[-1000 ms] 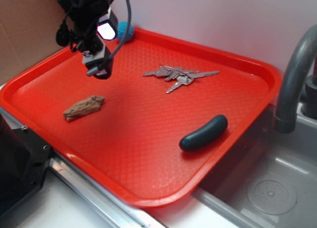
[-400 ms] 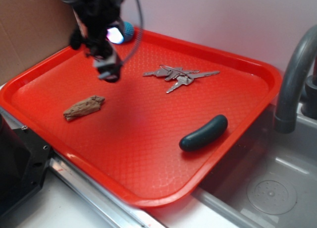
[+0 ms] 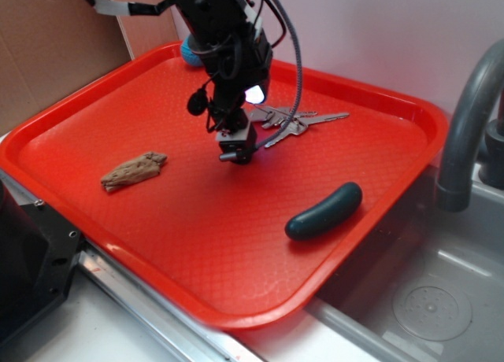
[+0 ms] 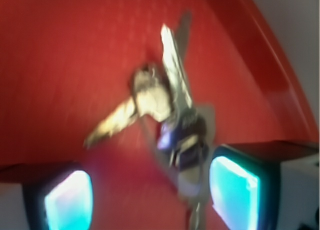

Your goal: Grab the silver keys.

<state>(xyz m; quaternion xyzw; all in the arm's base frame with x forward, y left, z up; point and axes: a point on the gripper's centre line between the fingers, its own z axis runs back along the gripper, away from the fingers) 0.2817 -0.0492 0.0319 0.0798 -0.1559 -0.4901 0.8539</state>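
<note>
tray (image 3: 197, 260): red, fine diamond texture | silver keys (image 3: 303, 121): silver-grey | pickle (image 3: 324, 212): dark green | wood chunk (image 3: 133, 171): brown | gripper (image 3: 238, 152): black | ball (image 3: 189, 53): blue

Red tray (image 3: 378, 212) holds a brown wood chunk (image 3: 132, 171) near left, dark green pickle (image 3: 324, 211) at right, blue ball (image 3: 189, 53) by far rim. Grey faucet (image 3: 465, 126) over the sink (image 3: 441, 299).

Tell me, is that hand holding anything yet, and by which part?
Nothing is held. The hand hangs open above the red tray, and the silver keys lie loose on the tray between its fingers, untouched.
</note>
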